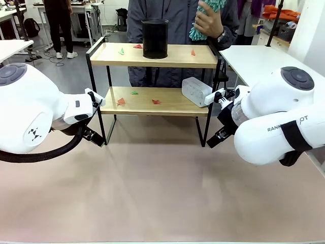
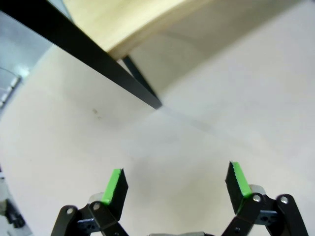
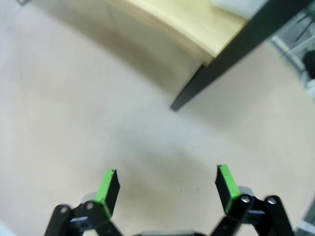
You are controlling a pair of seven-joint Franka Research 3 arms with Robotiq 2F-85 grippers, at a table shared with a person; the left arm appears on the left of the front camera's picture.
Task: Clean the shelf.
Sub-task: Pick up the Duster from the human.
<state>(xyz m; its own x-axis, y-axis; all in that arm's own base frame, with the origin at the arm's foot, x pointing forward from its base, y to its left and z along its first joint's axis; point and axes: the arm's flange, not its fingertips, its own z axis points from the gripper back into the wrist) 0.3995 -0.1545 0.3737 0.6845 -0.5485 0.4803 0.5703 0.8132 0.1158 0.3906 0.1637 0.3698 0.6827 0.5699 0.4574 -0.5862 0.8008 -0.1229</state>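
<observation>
- Two light wooden boards in a thin black frame make up the shelf (image 1: 162,63). It stands at the far middle of the pinkish table (image 1: 152,198), just in front of the person.
- Its long axis runs side to side across our front view. It stands upright on its four legs, with its open front facing us.
- By our count three upper scraps (image 1: 121,51) lie on the top board, one green and two red. Three lower scraps (image 1: 121,101) of the same colours lie on the bottom board.
- A black cylinder (image 1: 155,39) stands upright near the middle of the top board. A white box (image 1: 196,91) sits at the right end of the lower board.
- We judge the cleaning not yet begun. Every scrap we can see lies on the wood, and both larger things would have to be worked around or lifted.
- Behind the shelf's right end, the person's hand (image 1: 209,23) holds a teal duster (image 1: 216,5) up at chest height, clear of the boards.
- Our left gripper (image 2: 177,179) hangs low over the table near the shelf's left leg (image 2: 98,59). Its jaws are spread wide with nothing between them.
- Our right gripper (image 3: 167,182) hangs the same way near the right leg (image 3: 221,69), jaws wide and empty.
</observation>
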